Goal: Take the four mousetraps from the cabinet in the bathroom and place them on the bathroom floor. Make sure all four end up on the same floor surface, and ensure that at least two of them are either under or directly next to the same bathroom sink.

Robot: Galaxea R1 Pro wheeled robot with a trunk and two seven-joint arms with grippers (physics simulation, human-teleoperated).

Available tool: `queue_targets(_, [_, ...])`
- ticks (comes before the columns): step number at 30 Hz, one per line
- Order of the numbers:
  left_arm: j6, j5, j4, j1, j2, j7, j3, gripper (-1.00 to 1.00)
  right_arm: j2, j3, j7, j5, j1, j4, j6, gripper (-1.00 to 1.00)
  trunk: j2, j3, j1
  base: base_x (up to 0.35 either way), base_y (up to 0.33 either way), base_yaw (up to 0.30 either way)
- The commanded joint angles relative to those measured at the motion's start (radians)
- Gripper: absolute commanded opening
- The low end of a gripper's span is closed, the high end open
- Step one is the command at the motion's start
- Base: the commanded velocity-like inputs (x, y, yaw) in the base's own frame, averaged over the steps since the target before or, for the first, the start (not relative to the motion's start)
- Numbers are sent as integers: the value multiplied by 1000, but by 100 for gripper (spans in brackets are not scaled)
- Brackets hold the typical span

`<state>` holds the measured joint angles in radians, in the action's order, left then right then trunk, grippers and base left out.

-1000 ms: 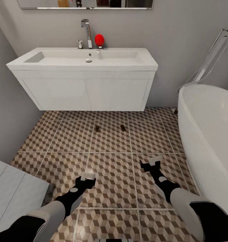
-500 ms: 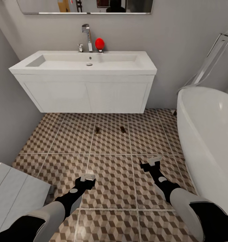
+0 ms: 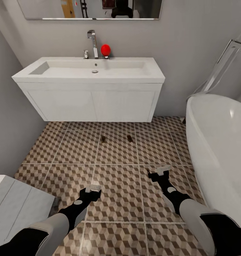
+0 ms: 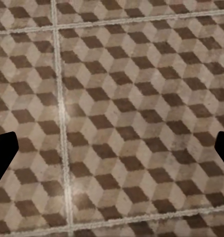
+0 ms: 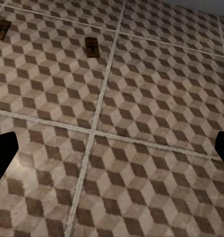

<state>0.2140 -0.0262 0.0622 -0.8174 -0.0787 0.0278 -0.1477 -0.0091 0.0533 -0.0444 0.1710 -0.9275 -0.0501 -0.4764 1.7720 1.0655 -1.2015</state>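
Two mousetraps lie on the cube-patterned bathroom floor just in front of the sink: one mousetrap to the left, the other mousetrap to the right. The right wrist view shows the same two brown boards, one and another. My left gripper hangs open over bare tiles, nothing between its fingers. My right gripper is open too and empty, short of the traps. The cabinet is in view.
A white oval bathtub fills the right side close to my right arm. A white cabinet sits at the lower left. A red ball stands by the chrome tap. Grey walls close the left and back.
The whole head view has shifted: the sink and mirror sit lower and slightly farther, so the camera moved. Both grippers stay open and empty; the traps have not moved on the floor.
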Motion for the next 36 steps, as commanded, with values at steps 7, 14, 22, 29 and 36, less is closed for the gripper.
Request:
queue_targets(7, [4,-3,-3,0,-1,3,-7,100,0,5,-5,4,1,16,-2,100,-49,-21,27,0,0,0])
queue_targets(14, [4,-3,-2,0,-2,4,-7,100,0,5,-5,4,1,19,-2,100,-98,-43,54,0,0,0])
queue_targets(22, [4,-3,-2,-1,-3,4,-6,100,0,5,-5,4,1,21,-2,100,-154,-68,85,0,0,0])
queue_targets(29, [4,-3,-2,0,-3,4,-7,100,0,5,-5,4,1,22,-2,100,-203,-90,111,0,0,0])
queue_targets(36, [4,-3,-3,0,-3,4,-6,100,0,5,-5,4,1,24,-2,100,-252,-112,138,0,0,0])
